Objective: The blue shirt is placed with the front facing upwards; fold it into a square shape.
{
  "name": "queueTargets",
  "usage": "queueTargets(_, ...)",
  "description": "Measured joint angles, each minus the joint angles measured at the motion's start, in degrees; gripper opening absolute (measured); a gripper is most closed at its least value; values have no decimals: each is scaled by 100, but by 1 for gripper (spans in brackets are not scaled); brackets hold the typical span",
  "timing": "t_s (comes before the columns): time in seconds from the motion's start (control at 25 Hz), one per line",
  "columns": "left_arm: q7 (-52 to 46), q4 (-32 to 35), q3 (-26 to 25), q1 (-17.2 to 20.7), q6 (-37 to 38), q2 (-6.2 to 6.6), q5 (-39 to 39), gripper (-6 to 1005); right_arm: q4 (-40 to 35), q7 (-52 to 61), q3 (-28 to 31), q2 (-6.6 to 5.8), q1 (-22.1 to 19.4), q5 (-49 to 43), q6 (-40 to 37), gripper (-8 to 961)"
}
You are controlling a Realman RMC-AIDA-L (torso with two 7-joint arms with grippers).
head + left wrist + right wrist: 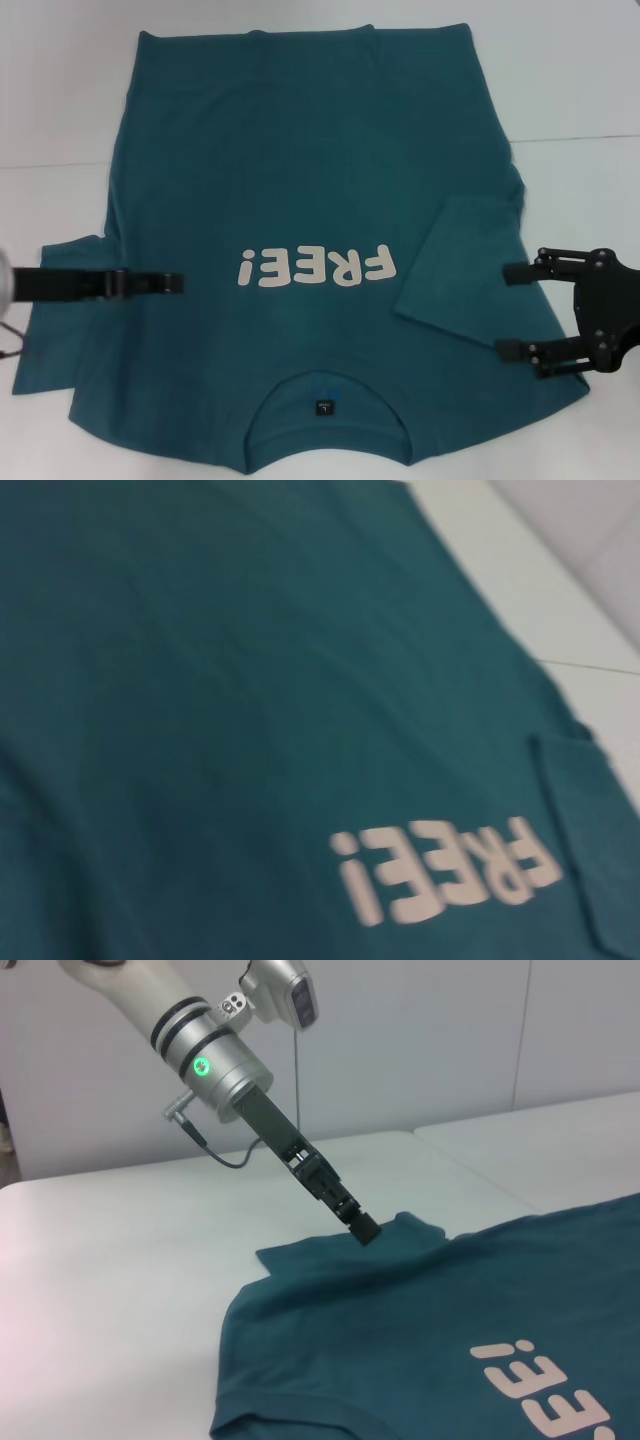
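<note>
The blue shirt (pixel 300 180) lies front up on the white table, its neckline (pixel 325 405) nearest me and the off-white "FREE!" print (pixel 318 266) upside down. One sleeve (pixel 455 275) is folded inward over the body on the right; the other sleeve (pixel 60 310) lies spread out at the left. My left gripper (pixel 172 284) points in over the shirt's left side, level with the print. Its jaws are open, above the cloth (pixel 320 1255); they pinch none. My right gripper (pixel 512 310) is open over the shirt's right edge beside the folded sleeve.
The white table (pixel 580 80) extends past the shirt on every side, with a seam line (pixel 590 137) at the right. A thin cable (pixel 12 345) hangs by the left arm. A pale wall (pixel 420 1040) stands behind the table.
</note>
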Motion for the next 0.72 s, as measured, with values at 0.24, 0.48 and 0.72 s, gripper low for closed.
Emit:
queueTargets(0.24, -803, 755, -54, 3, 303, 48, 808, 877, 114, -10, 16, 22, 41, 8, 55, 931)
queueTargets(0.48, -1461, 1005, -29, -12, 382, 50, 1767, 877, 274, -67, 20, 21, 53, 110, 90, 931)
queueTargets(0.72, -1497, 1033, 64, -57, 442, 50, 2332, 876, 393, -72, 33, 19, 82, 129, 126, 931)
